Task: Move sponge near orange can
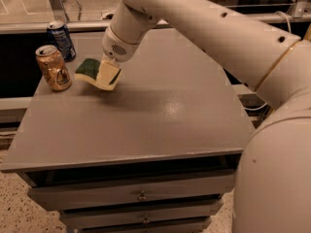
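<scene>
My tool (108, 74), clamped on the sponge (90, 69), hangs beside the orange can (53, 68) near the bench's (146, 125) back-left corner; next I'd lower and release.

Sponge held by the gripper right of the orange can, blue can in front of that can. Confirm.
Wrong on the dark blue can: the camera view shows it behind the orange can. The gripper does hold the sponge right of the orange can.
</scene>
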Robot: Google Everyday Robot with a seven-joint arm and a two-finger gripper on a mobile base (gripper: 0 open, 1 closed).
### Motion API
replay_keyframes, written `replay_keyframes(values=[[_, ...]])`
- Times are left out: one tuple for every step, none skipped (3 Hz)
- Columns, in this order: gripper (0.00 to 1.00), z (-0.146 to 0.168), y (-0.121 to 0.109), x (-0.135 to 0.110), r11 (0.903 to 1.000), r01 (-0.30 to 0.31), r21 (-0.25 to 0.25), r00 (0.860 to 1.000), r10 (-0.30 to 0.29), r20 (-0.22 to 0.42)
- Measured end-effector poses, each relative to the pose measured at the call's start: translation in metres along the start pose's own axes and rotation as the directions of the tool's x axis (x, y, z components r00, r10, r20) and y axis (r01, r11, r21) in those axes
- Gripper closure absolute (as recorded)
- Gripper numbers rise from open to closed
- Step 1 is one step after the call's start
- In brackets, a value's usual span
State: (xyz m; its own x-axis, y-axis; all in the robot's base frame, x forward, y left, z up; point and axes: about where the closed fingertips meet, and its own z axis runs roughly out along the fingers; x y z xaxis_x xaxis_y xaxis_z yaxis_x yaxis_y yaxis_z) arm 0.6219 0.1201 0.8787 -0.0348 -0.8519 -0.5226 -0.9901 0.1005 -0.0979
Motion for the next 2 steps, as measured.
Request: replay_keyframes(values=[[0.35,0.020,0.000,-0.013,0.9996,-0.001,-0.028,1.000,0.001,0.001],[0.13,0.033,0.004,-0.022,0.9988,0.006,-0.048,1.000,-0.006,-0.004]])
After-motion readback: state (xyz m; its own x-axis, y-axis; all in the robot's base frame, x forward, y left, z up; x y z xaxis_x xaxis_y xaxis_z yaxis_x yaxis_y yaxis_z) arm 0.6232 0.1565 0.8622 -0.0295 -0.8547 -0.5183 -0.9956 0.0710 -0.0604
